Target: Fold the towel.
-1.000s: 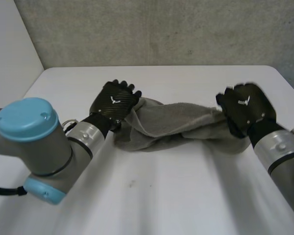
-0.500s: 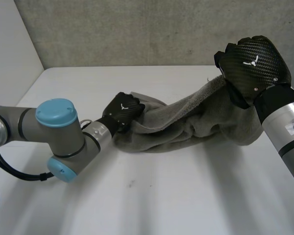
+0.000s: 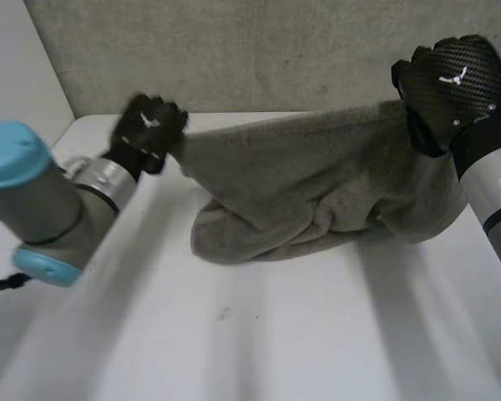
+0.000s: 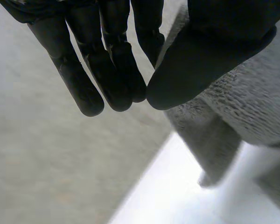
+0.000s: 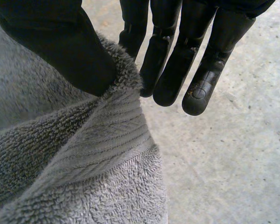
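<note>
Because a fold needs a straight edge, the left hand (image 3: 150, 125) at upper left and the right hand (image 3: 451, 83) at upper right (held higher) each pinch a towel (image 3: 317, 192) end between thumb and fingers. That makes one towel and two hands, with the towel's slack middle sagging onto the desk (image 3: 275, 334) at centre.

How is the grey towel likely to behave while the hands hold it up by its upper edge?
Probably floppy: the towel hangs limp between the left hand and right hand, its lower part bunched on the table. Its looped pile looks grippy, so the pinches likely hold. It looks thick, so perhaps heavyish for cloth.
</note>
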